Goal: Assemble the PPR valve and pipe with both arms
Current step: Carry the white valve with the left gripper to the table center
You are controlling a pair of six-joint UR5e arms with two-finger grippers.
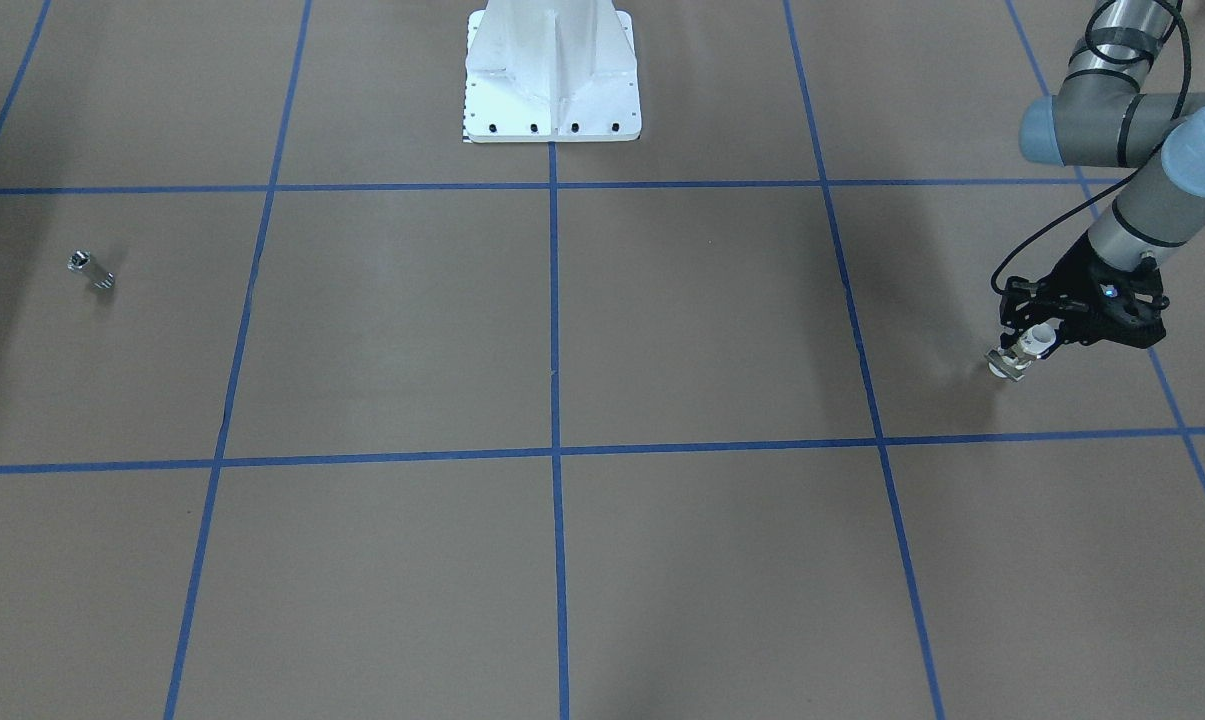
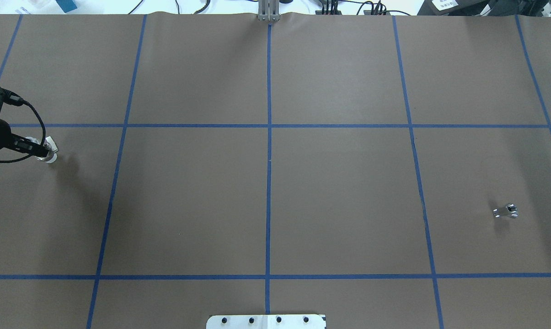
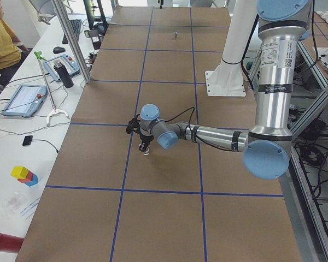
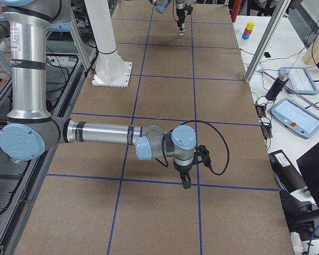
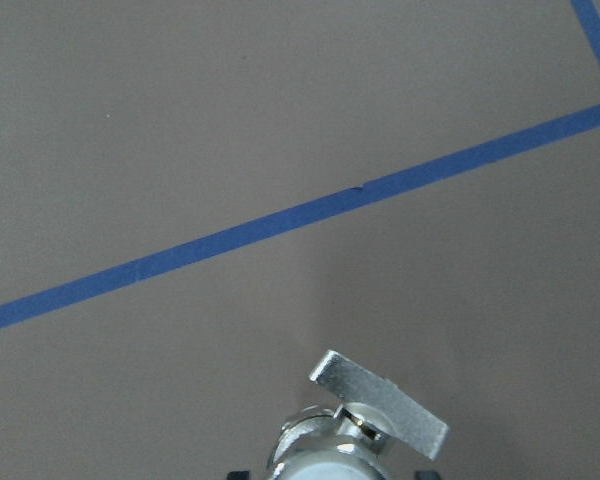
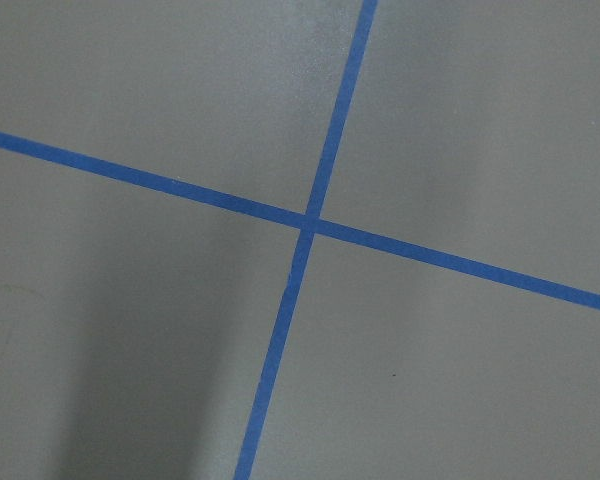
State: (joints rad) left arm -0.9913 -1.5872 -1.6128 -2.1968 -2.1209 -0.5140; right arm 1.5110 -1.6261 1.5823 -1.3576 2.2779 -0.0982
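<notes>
My left gripper [image 1: 1024, 352] is shut on a white PPR valve [image 1: 1034, 342] with a silvery metal handle [image 5: 380, 405] and holds it at or just above the brown table, at its left end [image 2: 46, 148]. The left wrist view shows only the valve's top and handle at the bottom edge. A small silvery fitting [image 1: 91, 271] lies alone at the table's right end [image 2: 506, 211]. My right gripper [image 4: 186, 184] shows in the exterior right view and at the top edge of the left view, pointing down over the table; I cannot tell if it is open or shut. Its wrist view shows only tape lines.
The white bolted pedestal [image 1: 552, 85] stands at the robot's side of the table. Blue tape lines [image 2: 269, 137] divide the brown surface into squares. A side bench with tablets [image 3: 23, 99] and a seated person [image 3: 0, 41] runs along the far edge.
</notes>
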